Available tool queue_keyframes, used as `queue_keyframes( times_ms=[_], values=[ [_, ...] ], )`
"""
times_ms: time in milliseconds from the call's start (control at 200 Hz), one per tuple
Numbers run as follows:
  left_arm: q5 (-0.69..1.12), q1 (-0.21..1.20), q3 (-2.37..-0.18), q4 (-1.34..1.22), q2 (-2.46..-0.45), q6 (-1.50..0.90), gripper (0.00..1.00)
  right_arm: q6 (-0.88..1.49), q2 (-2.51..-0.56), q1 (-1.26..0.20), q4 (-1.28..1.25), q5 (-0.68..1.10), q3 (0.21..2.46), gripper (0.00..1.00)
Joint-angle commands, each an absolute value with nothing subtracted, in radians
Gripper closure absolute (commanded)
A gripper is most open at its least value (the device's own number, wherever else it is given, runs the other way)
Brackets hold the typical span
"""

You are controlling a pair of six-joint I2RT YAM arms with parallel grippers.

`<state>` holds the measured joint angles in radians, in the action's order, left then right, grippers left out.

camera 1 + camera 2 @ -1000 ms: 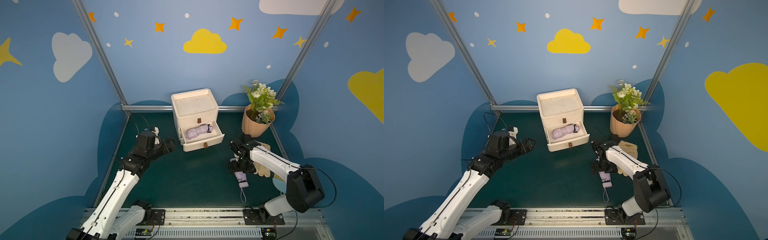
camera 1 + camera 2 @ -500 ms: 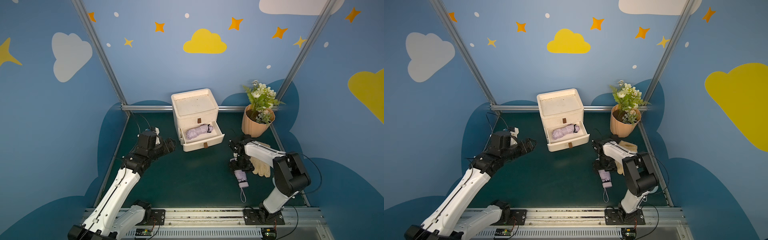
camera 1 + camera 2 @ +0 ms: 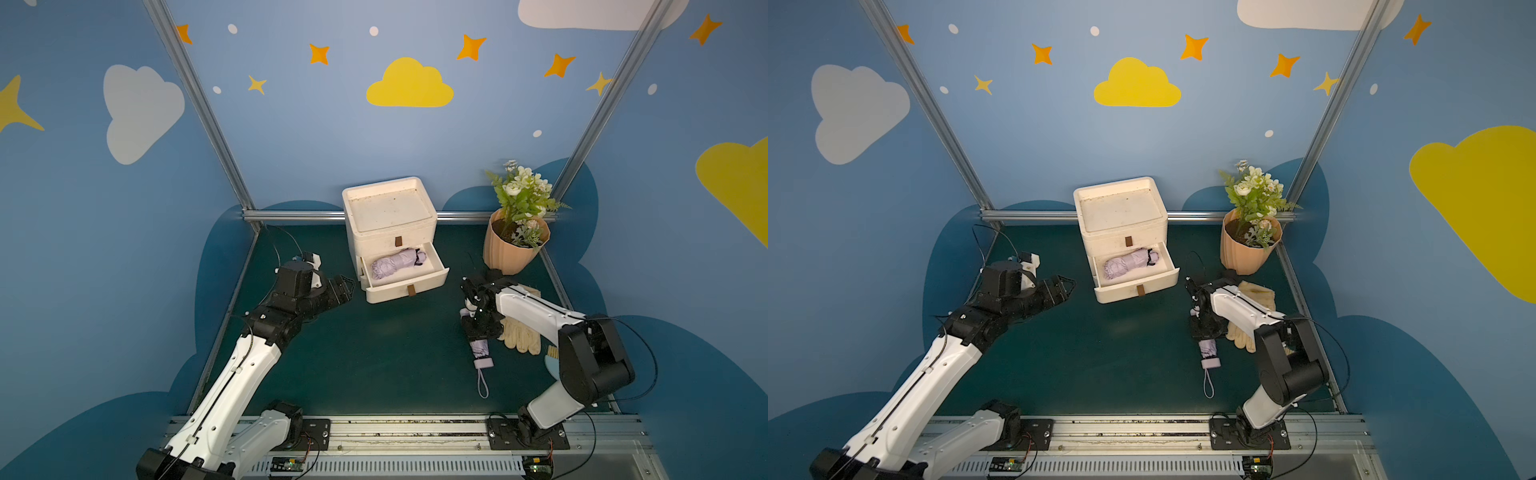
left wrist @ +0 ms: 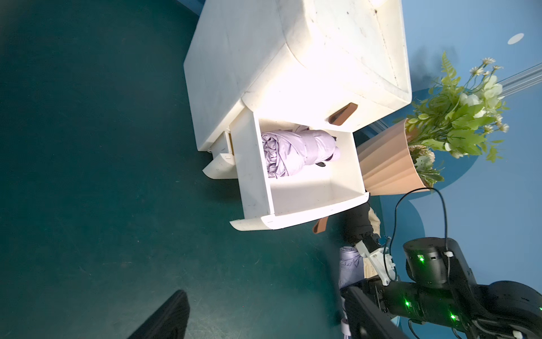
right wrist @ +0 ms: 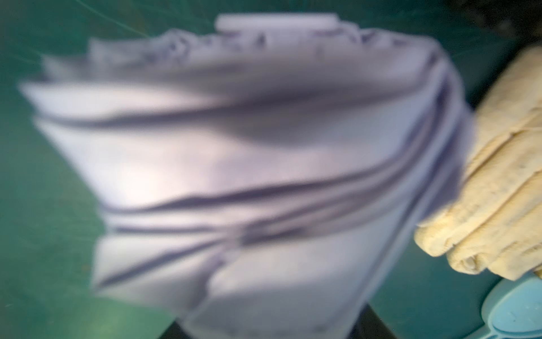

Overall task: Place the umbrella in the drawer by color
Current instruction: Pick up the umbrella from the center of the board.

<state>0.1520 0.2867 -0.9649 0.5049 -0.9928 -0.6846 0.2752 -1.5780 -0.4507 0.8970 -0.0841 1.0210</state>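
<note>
Right wrist: blurred umbrella [image 5: 249,164] folds

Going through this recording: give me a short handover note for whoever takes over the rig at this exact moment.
The left gripper is open and empty, and sits apart from the open lower drawer, at its side.
The right gripper is down on the umbrella on the mat, beside the gloves. Whether its jaws have clamped cannot be seen.
Done: the stored umbrella, lilac, lies in the lower drawer. The upper drawer is shut.
Left: secure the umbrella on the mat, lift it and place it by colour. This is probably the same drawer, as both are lilac.
</note>
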Motion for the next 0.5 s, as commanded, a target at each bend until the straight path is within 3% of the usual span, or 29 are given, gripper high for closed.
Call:
queue_keyframes(
  times_ms=[0, 295, 491],
  values=[
    [0.217, 0.307, -0.980, 0.447, -0.990, -0.699, 0.16, 0.260, -1.479, -0.454, 0.870, -0.041, 1.022, 0.53],
    [0.346, 0.554, -1.052, 0.154, -1.160, -0.753, 0.23, 0.306, -1.130, -0.509, 0.566, 0.300, 0.980, 0.53],
    [0.299, 0.703, -1.159, 0.058, -1.312, -0.727, 0.20, 0.432, -1.017, -0.566, 0.343, 0.345, 0.916, 0.53]
  ],
)
